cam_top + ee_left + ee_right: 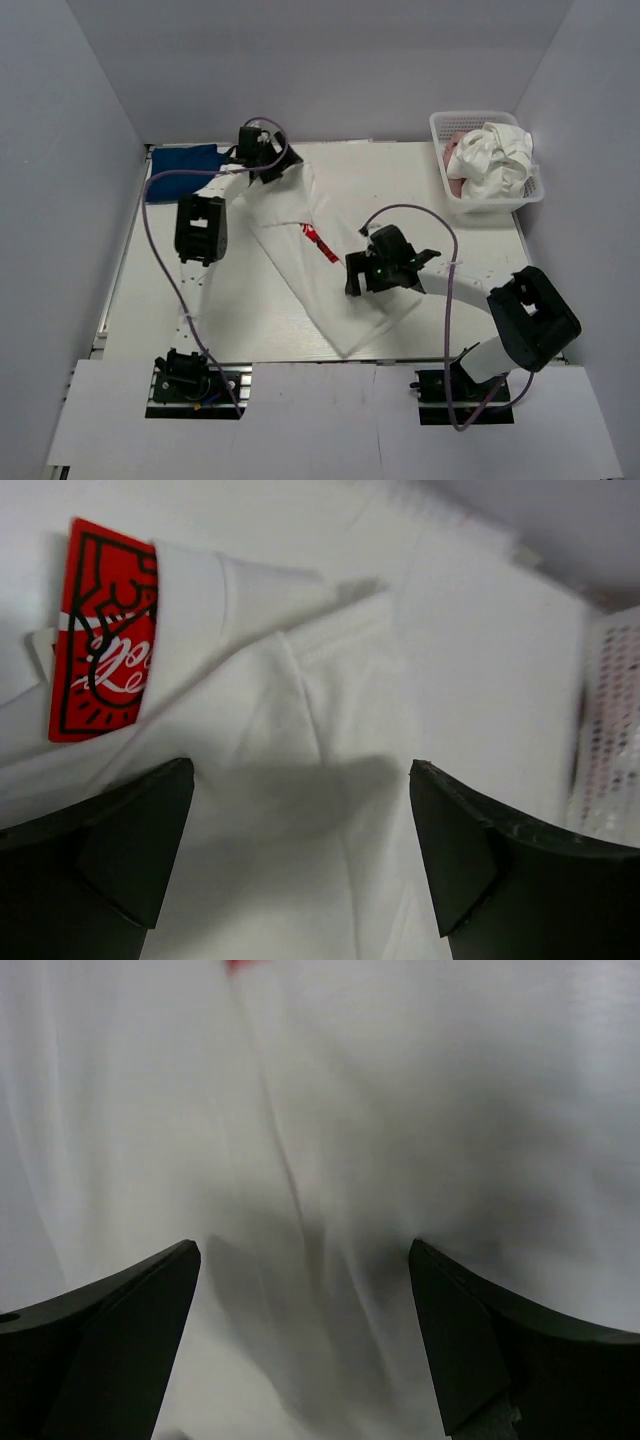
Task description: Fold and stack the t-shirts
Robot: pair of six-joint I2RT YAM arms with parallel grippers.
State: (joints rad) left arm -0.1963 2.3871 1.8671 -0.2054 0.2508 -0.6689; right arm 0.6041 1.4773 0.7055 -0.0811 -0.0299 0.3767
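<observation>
A white t-shirt with a red Coca-Cola print (300, 250) lies folded into a long strip running diagonally across the table; the print (100, 630) shows in the left wrist view. My left gripper (268, 165) is open just above the strip's far end, its jaws wide over white cloth (300, 810). My right gripper (357, 282) is open just above the strip's near part (300, 1210), nothing between the jaws. A folded dark blue t-shirt (186, 160) lies at the far left. A white tee (498, 158) and a pink one (453, 160) sit in the basket.
A white mesh basket (487, 200) stands at the far right of the table; its wall shows in the left wrist view (610, 730). Grey walls close in the table on three sides. The left arm's cable (160, 260) loops over the table's left side.
</observation>
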